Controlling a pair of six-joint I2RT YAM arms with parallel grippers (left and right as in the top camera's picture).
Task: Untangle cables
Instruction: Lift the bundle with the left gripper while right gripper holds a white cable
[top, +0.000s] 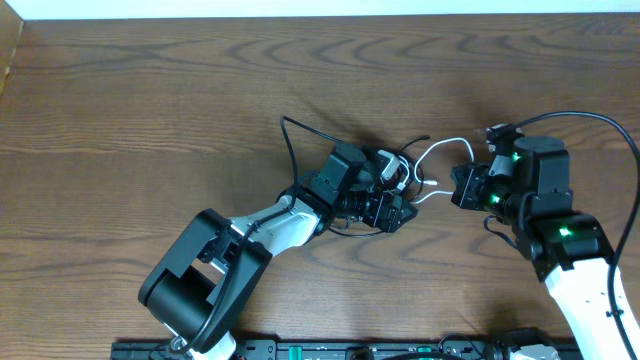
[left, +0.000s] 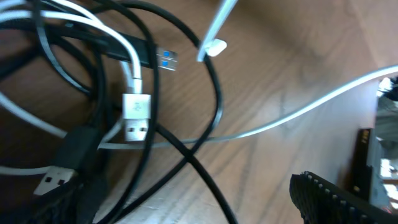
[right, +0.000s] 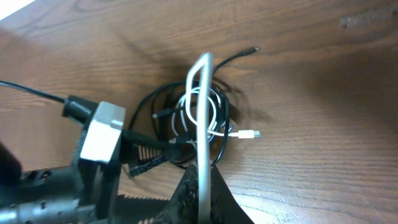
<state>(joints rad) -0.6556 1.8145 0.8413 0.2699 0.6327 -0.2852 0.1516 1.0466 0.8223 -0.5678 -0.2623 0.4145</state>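
The cables (top: 392, 182) lie in a tangled heap of thin black and white cords at mid-table. My left gripper (top: 398, 195) hovers right over the heap, open. In the left wrist view its fingers (left: 193, 208) straddle crossing black cords (left: 214, 106), a white USB plug (left: 135, 115) and a blue-tipped plug (left: 164, 60). My right gripper (top: 463, 186) is shut on a white cable (top: 440, 148) that loops back to the heap. In the right wrist view the jaws (right: 202, 193) pinch this white cable (right: 200, 93) just in front of the tangle (right: 186, 121).
A black cord end (right: 252, 48) and a white plug tip (right: 252, 134) stick out of the heap. The left arm's wrist (right: 99, 134) sits close to my right gripper. The wooden table (top: 150, 120) stretches left and back.
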